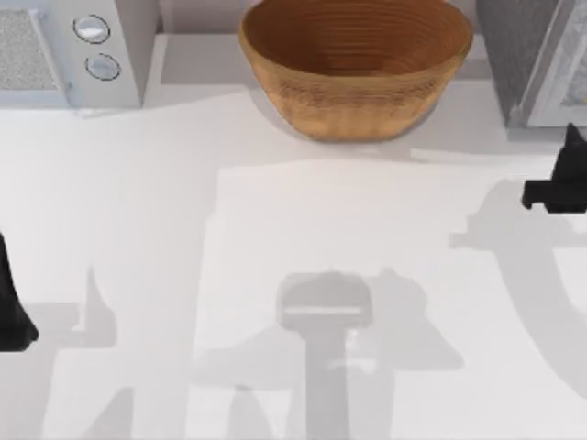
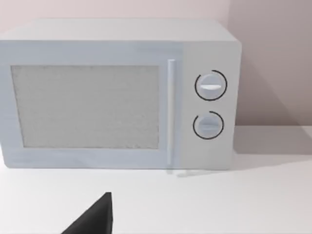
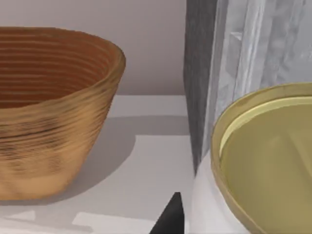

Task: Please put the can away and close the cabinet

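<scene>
While my left gripper (image 1: 14, 312) sits parked at the table's (image 1: 275, 229) left edge, my right gripper (image 1: 561, 183) hangs near the cabinet (image 1: 532, 55), with the can (image 3: 263, 170) close under its wrist camera; whether it pinches the can, I cannot tell.

Woven bowl (image 1: 356, 69) at the table's back edge: ribbed, coarse basketry, warm brown, matt. Can (image 3: 258, 170) close up in the right wrist view: dull gold metal top with a raised rim and soft sheen, smooth white side below. Microwave (image 2: 117, 95) at the back left corner: pale, smooth, satin casing, grainy speckled door panel, two shinier ringed dials. Cabinet (image 1: 537, 60) at the back right corner: grey, mottled, stone-like finish. Table (image 1: 138, 202): plain white, smooth, matt. Gripper bits: flat black, matt.
</scene>
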